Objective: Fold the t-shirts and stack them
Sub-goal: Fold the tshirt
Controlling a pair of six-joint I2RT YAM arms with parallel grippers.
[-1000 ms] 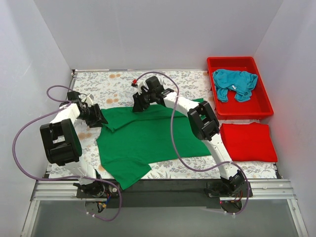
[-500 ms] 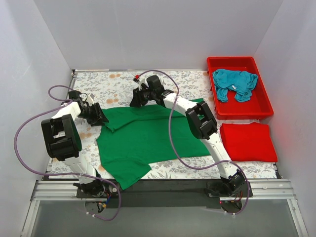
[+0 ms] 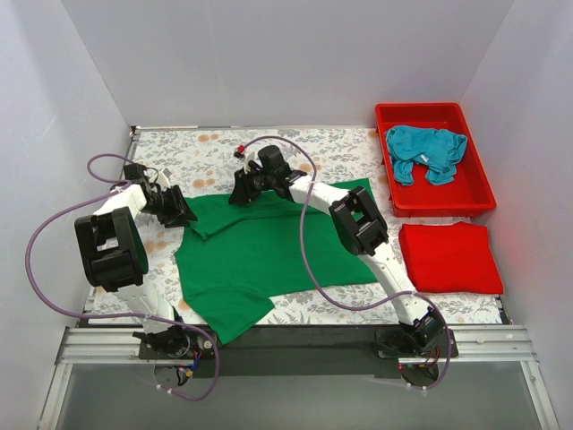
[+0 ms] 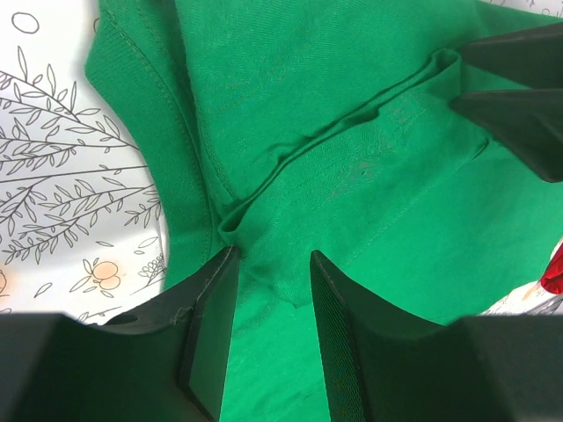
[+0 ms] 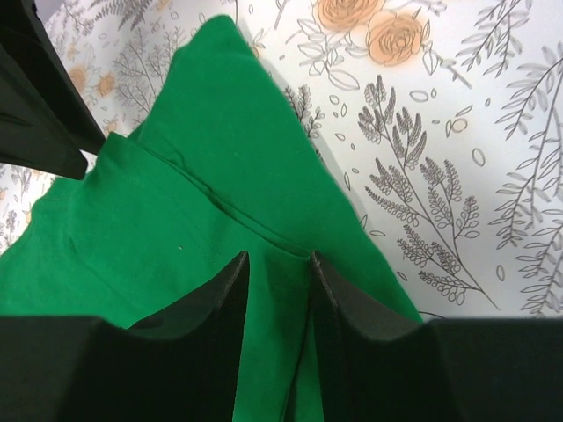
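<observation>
The green t-shirt point(image 3: 260, 255) lies spread on the floral table, its far left corner folded over. My left gripper point(image 3: 183, 215) is low at that left corner. In the left wrist view its jaws point(image 4: 273, 259) stand apart over puckered green fabric point(image 4: 352, 132) beside a ridge. My right gripper point(image 3: 240, 193) is at the shirt's far edge. Its jaws point(image 5: 280, 259) straddle a seam of the green cloth point(image 5: 202, 149) with a narrow gap. The teal t-shirt point(image 3: 425, 152) lies crumpled in the red tub point(image 3: 483, 193).
A folded red cloth point(image 3: 448, 258) lies on the table in front of the tub at the right. White walls close in the table on three sides. Purple cables loop off both arms.
My right gripper has slid left along the shirt's far edge, and its jaws have narrowed. The left gripper has barely moved.
</observation>
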